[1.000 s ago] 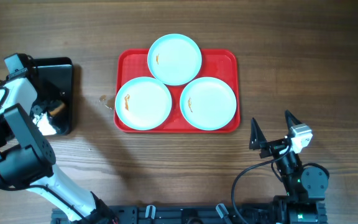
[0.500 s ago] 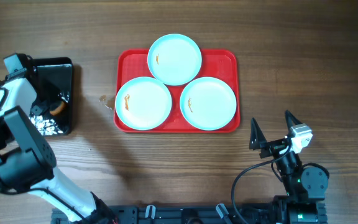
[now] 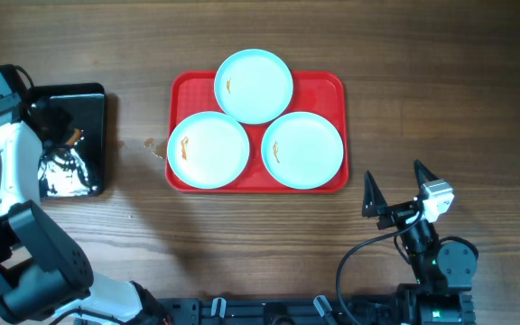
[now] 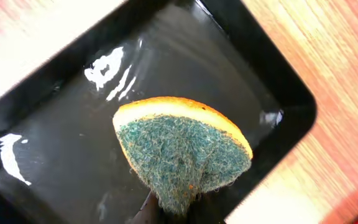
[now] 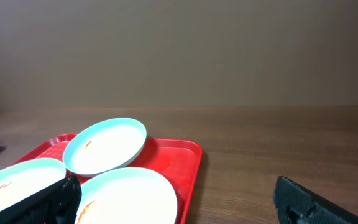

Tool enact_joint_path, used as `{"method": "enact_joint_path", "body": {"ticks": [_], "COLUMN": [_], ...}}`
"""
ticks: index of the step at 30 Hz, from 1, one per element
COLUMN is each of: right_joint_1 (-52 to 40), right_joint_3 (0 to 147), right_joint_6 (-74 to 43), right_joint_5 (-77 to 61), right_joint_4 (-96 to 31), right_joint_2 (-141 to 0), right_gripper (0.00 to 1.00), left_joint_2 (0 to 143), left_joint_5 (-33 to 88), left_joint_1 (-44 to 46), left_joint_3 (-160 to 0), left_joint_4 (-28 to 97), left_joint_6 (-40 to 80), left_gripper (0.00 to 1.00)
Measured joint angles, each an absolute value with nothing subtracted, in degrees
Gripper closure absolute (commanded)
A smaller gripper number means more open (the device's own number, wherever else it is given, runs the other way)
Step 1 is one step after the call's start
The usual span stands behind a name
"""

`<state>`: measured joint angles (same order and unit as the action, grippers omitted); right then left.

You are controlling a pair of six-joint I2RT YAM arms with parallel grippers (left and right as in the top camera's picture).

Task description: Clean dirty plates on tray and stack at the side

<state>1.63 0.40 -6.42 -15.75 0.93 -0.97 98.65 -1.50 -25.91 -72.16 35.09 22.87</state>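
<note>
Three pale turquoise plates lie on the red tray [image 3: 332,86]: one at the back [image 3: 254,86], one front left [image 3: 208,149], one front right [image 3: 302,149]. Each carries a small orange-brown smear near its left side. My left gripper [image 3: 61,137] hangs over the black tray [image 3: 93,99], shut on a sponge [image 4: 182,149] with an orange body and a green scouring face, pinched at its lower tip. My right gripper [image 3: 394,171] stands open at the front right, apart from the red tray, with both fingers framing the plates [image 5: 126,193] in its wrist view.
The glossy black tray [image 4: 55,143] sits left of the red tray and looks wet, with bright reflections. A small stain [image 3: 150,144] marks the wood between the two trays. Bare wooden table stretches right of the red tray [image 5: 185,152].
My left gripper has shut on the sponge in the black tray, and its wrist has swung toward the far left. The right arm and the plates have not moved.
</note>
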Motion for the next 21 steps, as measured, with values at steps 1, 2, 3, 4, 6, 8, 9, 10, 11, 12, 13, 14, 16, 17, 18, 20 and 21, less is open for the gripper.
{"method": "enact_joint_path", "body": {"ticks": [1, 2, 3, 4, 6, 8, 9, 10, 11, 12, 13, 14, 16, 17, 18, 20, 21], "right_joint_1": [1.63, 1.63, 1.63, 1.63, 1.63, 1.63, 1.63, 1.63, 1.63, 1.63, 1.63, 1.63, 1.63, 1.63, 1.63, 1.63, 1.63], "right_joint_3": [0.40, 0.40, 0.40, 0.40, 0.38, 0.40, 0.40, 0.38, 0.38, 0.40, 0.40, 0.40, 0.40, 0.38, 0.40, 0.40, 0.40], "right_joint_6": [-6.42, -6.42, -6.42, -6.42, -6.42, -6.42, -6.42, -6.42, -6.42, -6.42, -6.42, -6.42, -6.42, -6.42, -6.42, -6.42, -6.42], "right_joint_5": [-15.73, -15.73, -15.73, -15.73, -15.73, -15.73, -15.73, -15.73, -15.73, -15.73, -15.73, -15.73, -15.73, -15.73, -15.73, -15.73, -15.73], "right_joint_4": [0.93, 0.93, 0.93, 0.93, 0.91, 0.93, 0.93, 0.93, 0.93, 0.93, 0.93, 0.93, 0.93, 0.93, 0.93, 0.93, 0.93], "right_joint_2": [-0.97, -0.97, -0.97, -0.95, -0.97, -0.97, -0.97, -0.97, -0.95, -0.97, -0.97, -0.97, -0.95, -0.97, -0.97, -0.97, -0.97], "right_gripper": [0.00, 0.00, 0.00, 0.00, 0.00, 0.00, 0.00, 0.00, 0.00, 0.00, 0.00, 0.00, 0.00, 0.00, 0.00, 0.00, 0.00], "left_joint_2": [98.65, 98.65, 98.65, 98.65, 98.65, 98.65, 98.65, 98.65, 98.65, 98.65, 98.65, 98.65, 98.65, 98.65, 98.65, 98.65, 98.65], "left_joint_5": [-0.75, -0.25, 0.23, 0.75, 1.10, 1.45, 1.43, 1.41, 1.39, 1.39, 1.39, 1.39, 1.39, 1.37, 1.39, 1.39, 1.39], "left_joint_1": [-25.91, -25.91, -25.91, -25.91, -25.91, -25.91, -25.91, -25.91, -25.91, -25.96, -26.00, -26.11, -26.39, -26.57, -26.79, -27.33, -27.53], "left_joint_3": [-72.16, -72.16, -72.16, -72.16, -72.16, -72.16, -72.16, -72.16, -72.16, -72.16, -72.16, -72.16, -72.16, -72.16, -72.16, -72.16, -72.16], "left_joint_4": [34.79, 34.54, 34.24, 33.76, 33.08, 32.97, 32.82, 32.56, 32.08, 31.53, 31.05, 30.74, 30.13, 29.71, 29.36, 28.60, 28.12], "left_joint_6": [22.85, 22.87, 22.85, 22.87, 22.85, 22.87, 22.85, 22.85, 22.85, 22.85, 22.85, 22.85, 22.87, 22.85, 22.85, 22.85, 22.87], "left_gripper": [0.96, 0.96, 0.96, 0.96, 0.96, 0.96, 0.96, 0.96, 0.96, 0.96, 0.96, 0.96, 0.96, 0.96, 0.96, 0.96, 0.96]}}
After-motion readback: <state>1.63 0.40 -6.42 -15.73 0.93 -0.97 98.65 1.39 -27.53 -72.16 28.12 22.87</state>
